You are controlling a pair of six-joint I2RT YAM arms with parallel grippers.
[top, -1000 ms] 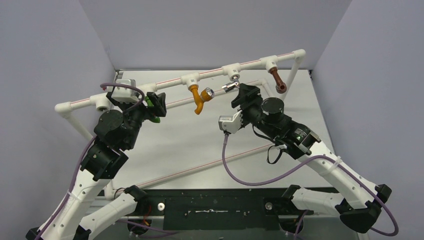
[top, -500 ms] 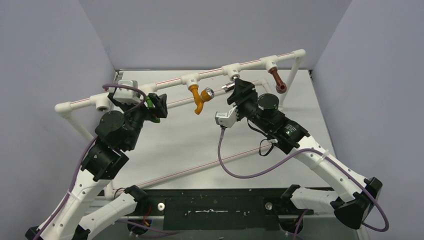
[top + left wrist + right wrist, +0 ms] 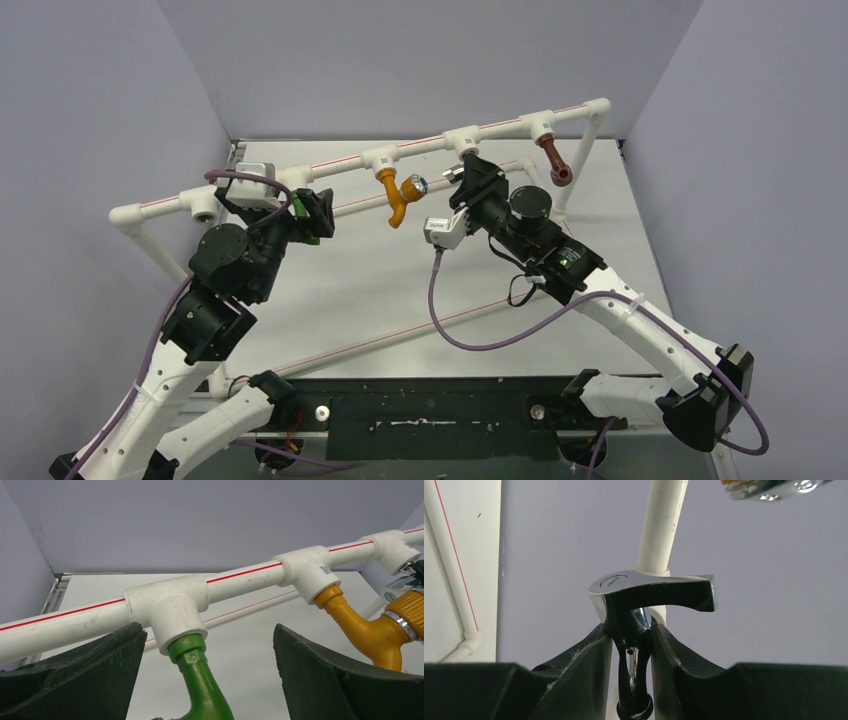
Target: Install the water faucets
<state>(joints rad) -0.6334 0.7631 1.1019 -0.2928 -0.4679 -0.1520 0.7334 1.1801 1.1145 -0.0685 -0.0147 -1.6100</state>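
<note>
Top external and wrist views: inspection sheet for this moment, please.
Surface: pale table, carrying the white pipe frame.
Job's things: green faucet, orange faucet and brown faucet hang from tees; chrome faucet sits at the tee between orange and brown, seating not visible.
Clutter: nothing seen.
Claws: left claw open, straddling the green faucet without touching; right claw shut on the chrome faucet's stem.
Cables: purple cable loops out from the right wrist; another over the left wrist.
Surroundings: plain grey walls on three sides.
</note>
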